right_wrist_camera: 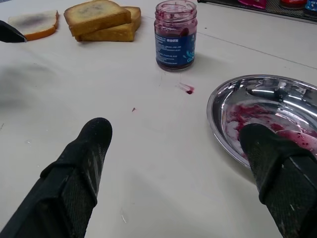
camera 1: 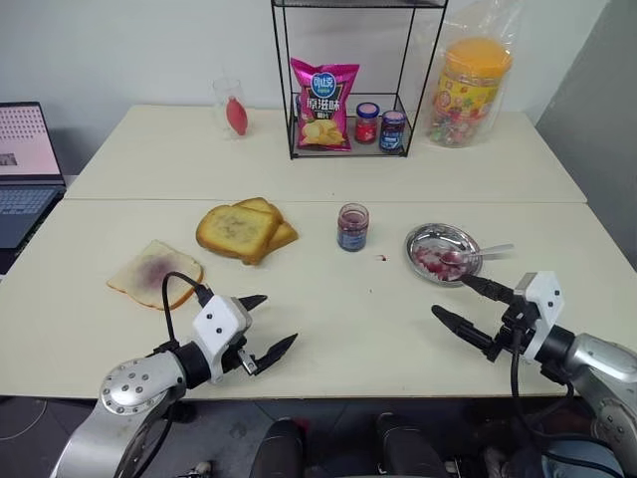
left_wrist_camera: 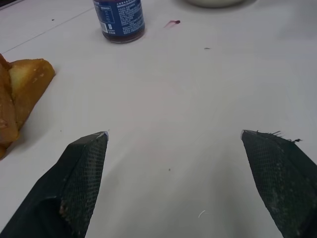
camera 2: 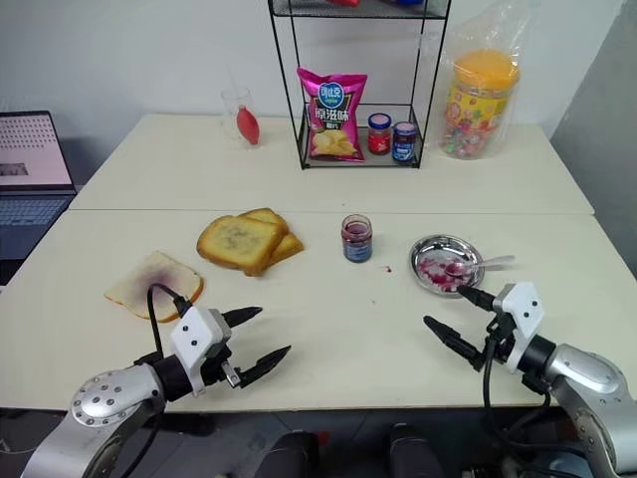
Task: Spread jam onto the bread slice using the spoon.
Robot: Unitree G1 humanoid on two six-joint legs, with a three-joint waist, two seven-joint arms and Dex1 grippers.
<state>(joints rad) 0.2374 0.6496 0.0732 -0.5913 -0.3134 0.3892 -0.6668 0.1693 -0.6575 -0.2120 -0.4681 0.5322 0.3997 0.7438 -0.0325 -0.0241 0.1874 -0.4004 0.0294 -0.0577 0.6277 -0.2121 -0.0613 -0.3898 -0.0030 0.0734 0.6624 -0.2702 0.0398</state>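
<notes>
You have both arms low over the near half of the cream table (camera 1: pixel 328 329), and neither one holds anything: the left gripper (camera 1: pixel 271 324) has its two black fingers spread wide over bare tabletop, and the right gripper (camera 1: pixel 466 302) is just as wide apart, its farther finger close to the near rim of the steel dish (camera 1: pixel 430 239). Taking the middle of the table as the clock centre with twelve o'clock away from you, the bread slice (camera 1: pixel 154 273) lies flat at about nine o'clock, well to the left, pale with a purple stain in its middle, just beyond your left arm. The stack of golden toasted slices (camera 1: pixel 244 229) sits at about eleven o'clock, near the centre. The jam (camera 1: pixel 352 232) is in the small clear glass jar (camera 1: pixel 352 226), upright and with no lid on it, at about twelve o'clock, between the toast and the dish, with a small red drip (camera 1: pixel 379 259) on the table just to its right. The dish lies at about three o'clock, smeared with red jam, and the spoon (camera 1: pixel 476 255) rests in it, bowl among the smears and handle running out over the right-hand rim. Farther back, a black wire rack (camera 1: pixel 343 80) holds a pink crisp bag (camera 1: pixel 323 103) and two small labelled jars (camera 1: pixel 379 125), and a laptop (camera 1: pixel 28 164) stands at the left edge
</notes>
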